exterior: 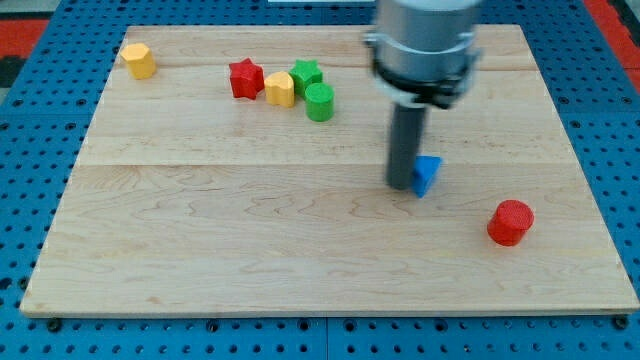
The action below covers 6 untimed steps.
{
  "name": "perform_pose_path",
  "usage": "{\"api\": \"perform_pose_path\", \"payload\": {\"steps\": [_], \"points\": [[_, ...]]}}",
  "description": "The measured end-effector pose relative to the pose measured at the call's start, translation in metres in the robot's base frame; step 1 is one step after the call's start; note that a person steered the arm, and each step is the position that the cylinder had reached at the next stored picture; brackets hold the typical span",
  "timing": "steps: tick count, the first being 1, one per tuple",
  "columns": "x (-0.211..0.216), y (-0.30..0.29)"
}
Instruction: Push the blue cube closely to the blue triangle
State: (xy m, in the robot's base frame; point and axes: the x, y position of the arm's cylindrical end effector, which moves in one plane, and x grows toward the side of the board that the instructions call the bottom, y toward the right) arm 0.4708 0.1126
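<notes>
Nearest the camera, low on the view's right, a red cylinder (511, 222) stands alone on the wooden board (250, 250), well apart from every other block. Up and to its left, right of centre, sits a blue triangle (428, 175); only its right portion shows, since the dark rod (407, 145) stands in front of its left side. My tip (402, 186) rests on the board touching, or just beside, the left edge of that blue triangle. No gripper is fitted: the arm ends in the bare rod, so nothing is held. The grey arm housing (420, 45) above the rod is blurred and fills the upper centre-right of the frame.

No blue cube can be made out anywhere; whether one lies hidden behind the rod cannot be told.

Toward the upper left of centre lies a tight cluster: a red star (245, 79) at its left, a yellow block (280, 89) of rounded shape just beside it, a green star (307, 74) behind, and a green cylinder (319, 102) at the front right, touching or nearly touching its neighbours. This cluster is well apart from my tip. A second yellow block (138, 60) stands alone at the upper left corner. Around the board runs a blue perforated surface (40, 180).
</notes>
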Motion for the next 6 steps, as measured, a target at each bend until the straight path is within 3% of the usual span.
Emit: {"api": "perform_pose_path", "payload": {"steps": [1,3,4,5,6], "points": [[0.0,0.046],[-0.022,-0.079],[-0.068,-0.049],[-0.085,-0.025],[-0.094,-0.047]]}}
